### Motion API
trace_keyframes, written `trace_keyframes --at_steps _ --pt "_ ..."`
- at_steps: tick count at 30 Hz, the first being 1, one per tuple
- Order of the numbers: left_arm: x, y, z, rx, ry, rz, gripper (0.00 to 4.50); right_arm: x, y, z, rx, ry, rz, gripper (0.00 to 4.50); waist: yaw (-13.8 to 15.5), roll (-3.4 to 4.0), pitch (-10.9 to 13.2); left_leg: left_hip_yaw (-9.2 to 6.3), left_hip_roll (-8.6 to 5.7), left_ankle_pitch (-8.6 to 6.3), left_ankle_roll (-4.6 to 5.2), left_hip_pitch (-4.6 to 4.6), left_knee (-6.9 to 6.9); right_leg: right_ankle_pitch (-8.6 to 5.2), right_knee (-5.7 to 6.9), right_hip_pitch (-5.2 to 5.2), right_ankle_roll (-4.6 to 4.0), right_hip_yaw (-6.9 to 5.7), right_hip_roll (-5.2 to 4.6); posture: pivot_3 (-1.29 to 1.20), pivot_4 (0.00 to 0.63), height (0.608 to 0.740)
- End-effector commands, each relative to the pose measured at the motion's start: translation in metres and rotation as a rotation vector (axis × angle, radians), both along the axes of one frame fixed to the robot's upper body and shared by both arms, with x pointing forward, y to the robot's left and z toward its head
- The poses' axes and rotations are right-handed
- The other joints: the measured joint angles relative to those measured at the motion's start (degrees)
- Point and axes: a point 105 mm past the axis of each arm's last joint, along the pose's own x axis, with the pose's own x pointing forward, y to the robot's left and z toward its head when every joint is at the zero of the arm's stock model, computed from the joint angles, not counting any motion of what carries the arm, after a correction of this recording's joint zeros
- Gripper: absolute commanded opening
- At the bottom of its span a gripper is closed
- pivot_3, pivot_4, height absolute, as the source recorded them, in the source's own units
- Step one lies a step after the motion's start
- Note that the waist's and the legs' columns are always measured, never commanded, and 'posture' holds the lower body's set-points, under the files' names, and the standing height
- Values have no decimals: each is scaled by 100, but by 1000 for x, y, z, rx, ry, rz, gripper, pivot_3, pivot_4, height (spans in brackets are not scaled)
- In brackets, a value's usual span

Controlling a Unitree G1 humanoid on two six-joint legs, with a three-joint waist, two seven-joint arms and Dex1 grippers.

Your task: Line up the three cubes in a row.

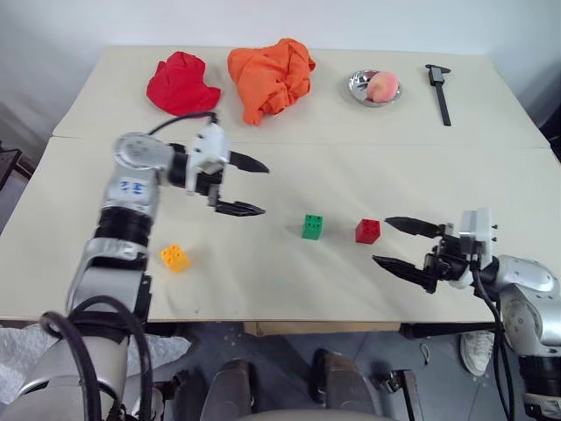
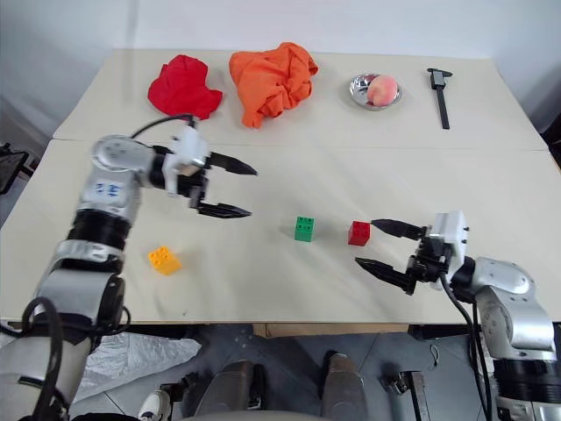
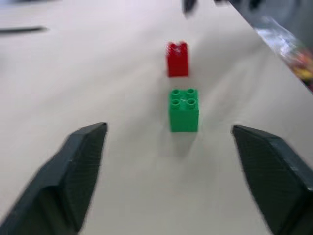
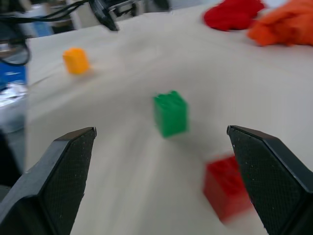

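Lying studs-up on matte beige table (image 1: 289, 272): glossy green brick (image 1: 312, 226) beside red brick (image 1: 368, 231), yellow brick (image 1: 175, 257) well apart at left. Hovering with jaws spread, grasping nothing: left gripper (image 1: 245, 186), right gripper (image 1: 399, 244). Showing knurled finger pads (image 3: 83, 161) in wrist views.

Before me stand two pale beige tables (image 1: 289, 132) pushed together, a seam running across where they meet. Behind them rises a plain white wall (image 1: 263, 22). Below the near edge I see grey floor (image 1: 351, 346), possibly concrete, evenly lit.
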Motion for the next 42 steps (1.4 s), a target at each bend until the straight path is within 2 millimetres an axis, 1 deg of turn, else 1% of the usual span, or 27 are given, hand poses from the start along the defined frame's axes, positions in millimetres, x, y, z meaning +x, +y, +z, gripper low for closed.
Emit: trace_keyframes --at_steps 1,2,3,4,5,7,8,10,12,13,15,17,18,20,21,22,23,25,26,28,29,32,36,39,42 --pt "-12 29 6 -61 -102 108 4492 -3 17 11 14 -59 77 4500 0 0 0 1 1 0 0 2 0 0 0 0 0 1 0 0 150 740" --pt "-16 51 -3 -116 -94 232 4492 -5 27 12 15 -78 122 4500 15 0 0 1 0 0 0 3 0 0 1 0 0 0 0 0 150 740" --pt "-26 80 -14 -198 -84 380 4492 -9 41 15 18 -110 179 4500 4 0 0 0 0 0 0 1 1 0 1 1 0 -1 0 0 150 740" --pt "-37 102 -20 -245 -81 487 4492 -12 50 17 20 -133 218 4500 -32 5 -3 1 1 -1 -1 5 1 0 1 1 0 3 -1 0 150 740" --pt "-45 114 -24 -270 -81 554 4492 -14 55 19 21 -149 242 4500 -95 6 -3 8 1 -4 -1 14 -4 0 4 0 0 4 -5 0 150 740" --pt "-65 136 -35 -295 -56 687 4492 -19 62 20 13 -155 283 4500 -113 -9 5 5 7 -7 -2 10 -5 -2 4 -3 -3 -11 -5 0 150 740" --pt "-82 152 -43 -303 -46 772 4492 -21 66 21 13 -153 305 4500 -88 -15 4 4 7 -8 -2 6 -3 -2 4 -3 -3 -13 -5 0 150 740" --pt "-109 173 -57 -295 -28 896 4492 -24 72 21 7 -147 337 4500 -49 -18 3 1 4 -13 4 8 2 -2 6 0 -3 -11 -15 0 150 740" --pt "-137 185 -78 -270 30 985 4492 -27 74 18 -9 -137 368 4500 -13 -16 1 4 1 -16 6 15 3 -2 4 4 -4 -11 -19 0 150 740" --pt "-145 187 -84 -262 49 1009 4492 -28 75 17 -14 -133 376 4500 10 -15 1 5 2 -20 6 19 2 -2 5 5 -4 -7 -19 0 150 740" --pt "-160 187 -94 -272 95 1033 4492 -29 74 17 -16 -125 385 4500 51 -14 1 6 1 -25 9 19 2 -3 4 7 -6 -10 -21 0 150 740" --pt "-166 185 -98 -288 120 1037 4492 -29 74 17 -15 -124 385 4500 108 -18 0 5 1 -26 8 20 3 -4 5 7 -9 -12 -21 0 150 740" --pt "-166 180 -99 -293 131 1024 4492 -29 73 17 -15 -125 384 4500 124 -21 -2 5 3 -27 7 19 3 -5 7 5 -10 -13 -20 0 150 740" --pt "-160 158 -100 -319 168 949 4492 -26 68 17 -17 -122 368 4500 147 -20 -3 5 5 -27 5 21 3 -6 9 4 -12 -13 -20 0 150 740" --pt "-159 152 -100 -325 177 930 4492 -25 66 17 -18 -121 364 4500 152 -16 -5 6 4 -27 5 21 3 -5 8 4 -13 -11 -20 0 150 740" --pt "-148 139 -98 -313 176 873 4492 -22 61 17 -23 -124 341 4500 149 -15 -5 7 3 -27 6 21 3 -5 9 4 -14 -10 -21 0 150 740" --pt "-137 131 -95 -301 155 839 4492 -21 56 15 -33 -115 327 4500 165 -9 -7 9 3 -29 5 22 3 -4 8 3 -14 -9 -20 0 150 740" --pt "-122 120 -91 -292 149 787 4492 -20 47 11 -53 -89 308 4500 167 -8 -8 8 0 -28 5 20 3 -4 11 3 -14 -13 -18 0 150 740" --pt "-119 118 -90 -289 152 780 4492 -20 45 10 -58 -77 305 4500 157 -9 -8 8 0 -28 5 20 3 -4 12 3 -14 -13 -18 0 150 740" --pt "-116 114 -93 -256 160 745 4492 -24 38 -1 -111 9 317 4500 116 -5 -10 12 0 -28 5 19 3 -4 10 2 -14 -12 -16 0 150 740" --pt "-111 112 -97 -200 156 726 4492 -24 34 -3 -118 17 302 4500 85 -3 -11 20 0 -31 7 22 2 -4 8 -1 -14 -9 -17 0 150 740" --pt "-98 113 -105 -153 186 696 4492 -24 23 -7 -115 29 258 4500 9 -1 -12 29 1 -35 9 24 -2 -5 5 -2 -14 -12 -15 0 150 740" --pt "-90 111 -111 -142 207 642 4492 -25 19 -12 -116 31 235 4500 0 -1 -11 35 2 -35 9 24 -1 -5 7 -4 -14 -11 -16 0 150 740" --pt "-87 107 -109 -192 227 595 3900 -25 16 -15 -115 25 201 4500 6 -2 -11 35 3 -35 10 24 -1 -5 7 -5 -14 -10 -16 0 150 740" --pt "-86 104 -105 -174 212 551 2962 -26 11 -16 -115 30 169 4500 10 -1 -12 35 2 -35 9 23 -1 -4 5 -5 -14 -10 -16 0 150 740"
